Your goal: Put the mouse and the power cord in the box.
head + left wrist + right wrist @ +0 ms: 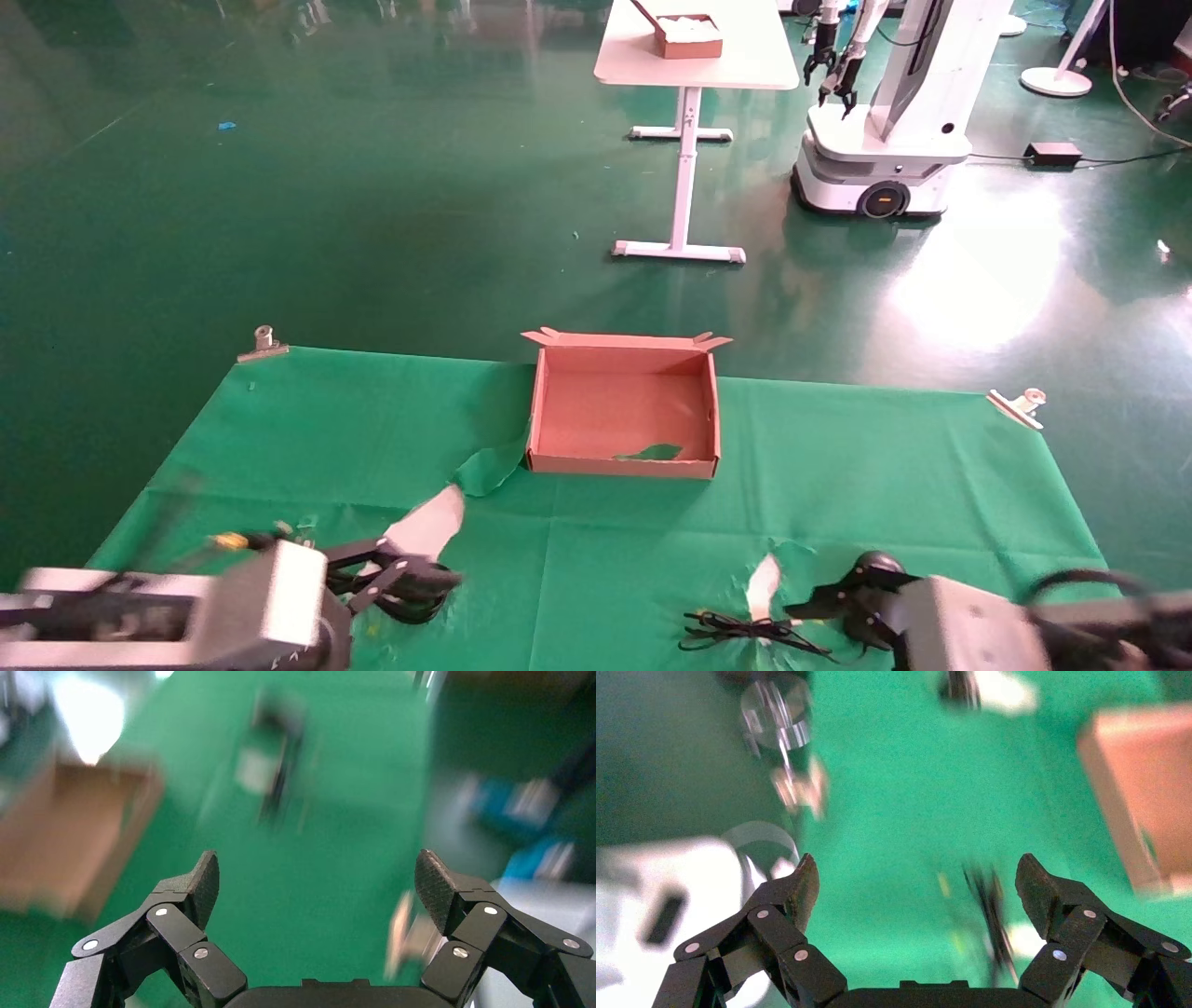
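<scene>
The box [624,461] is a shallow brown cardboard tray lying open in the middle of the green cloth, and nothing lies inside it. It also shows as a blurred brown box [67,839] in the left wrist view and as the box [1144,790] in the right wrist view. At the near left the power cord [410,610] lies as a black coil, with my left gripper [424,573] just over it. That left gripper [318,881] is open and holds nothing. At the near right, the mouse [880,562] sits beside my right gripper [810,604], and its thin cable [745,634] trails leftward. The right gripper [916,885] is open over the blurred cable [993,917].
The green cloth [279,429] is torn near each gripper, with white showing at one tear [428,527] and another [764,587]. Metal clips [264,343] [1020,405] hold its far corners. Beyond stand a white table [694,65] and another robot [894,130].
</scene>
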Controlling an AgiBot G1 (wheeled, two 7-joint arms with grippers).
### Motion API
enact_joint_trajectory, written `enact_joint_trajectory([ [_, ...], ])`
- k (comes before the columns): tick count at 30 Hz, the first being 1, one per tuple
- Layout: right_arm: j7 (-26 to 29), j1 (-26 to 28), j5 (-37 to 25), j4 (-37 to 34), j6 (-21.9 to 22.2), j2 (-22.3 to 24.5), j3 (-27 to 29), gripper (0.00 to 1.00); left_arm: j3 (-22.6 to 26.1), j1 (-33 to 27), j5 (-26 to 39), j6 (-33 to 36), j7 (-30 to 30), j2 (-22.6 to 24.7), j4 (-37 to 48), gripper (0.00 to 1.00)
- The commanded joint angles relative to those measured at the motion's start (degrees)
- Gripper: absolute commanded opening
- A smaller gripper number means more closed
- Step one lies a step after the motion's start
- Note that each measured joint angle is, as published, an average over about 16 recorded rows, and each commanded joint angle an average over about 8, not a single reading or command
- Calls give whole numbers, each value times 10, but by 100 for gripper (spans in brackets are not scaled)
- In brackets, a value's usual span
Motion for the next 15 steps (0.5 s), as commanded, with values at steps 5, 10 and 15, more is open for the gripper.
enact_joint_trajectory([
  [5,33,41,-104,1,1,-21,-36,100,54,-47,145,-12,-18,26,-4,100],
  [10,34,44,-110,-2,1,-25,-38,100,61,-52,162,-11,-20,32,0,100],
  [15,28,48,-109,-10,-2,-27,-39,100,76,-55,209,-24,-27,48,9,100],
])
